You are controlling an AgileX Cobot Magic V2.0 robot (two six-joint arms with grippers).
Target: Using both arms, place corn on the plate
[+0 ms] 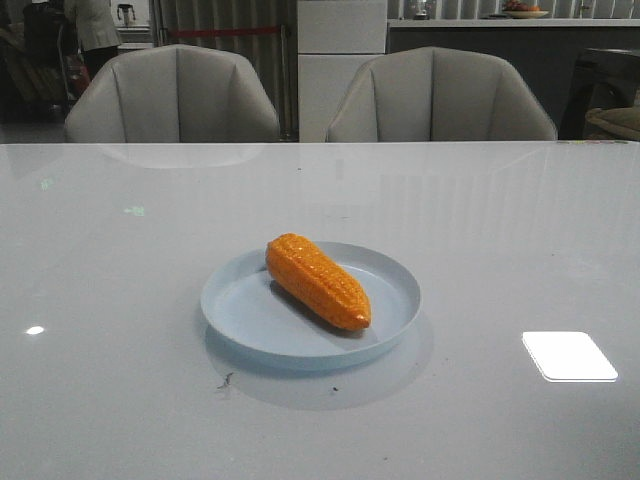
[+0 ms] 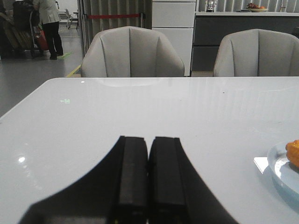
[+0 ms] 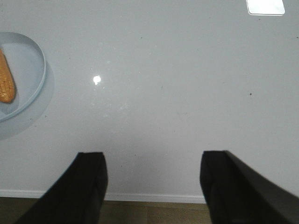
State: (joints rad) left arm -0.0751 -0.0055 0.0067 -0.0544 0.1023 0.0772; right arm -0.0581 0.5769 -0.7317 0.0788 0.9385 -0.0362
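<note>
One corn [image 1: 318,281] lies diagonally inside the plate [image 1: 392,272], frame centre, on the worktop [image 1: 120,260]. Left gripper [image 2: 148,158] is closed empty; right gripper [image 3: 152,175] is wide. Placement appears complete; next, verify and park.

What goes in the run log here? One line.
orange bumpy corn cob: on pale blue round plate | left gripper: shut, empty | right gripper: open, empty
</note>
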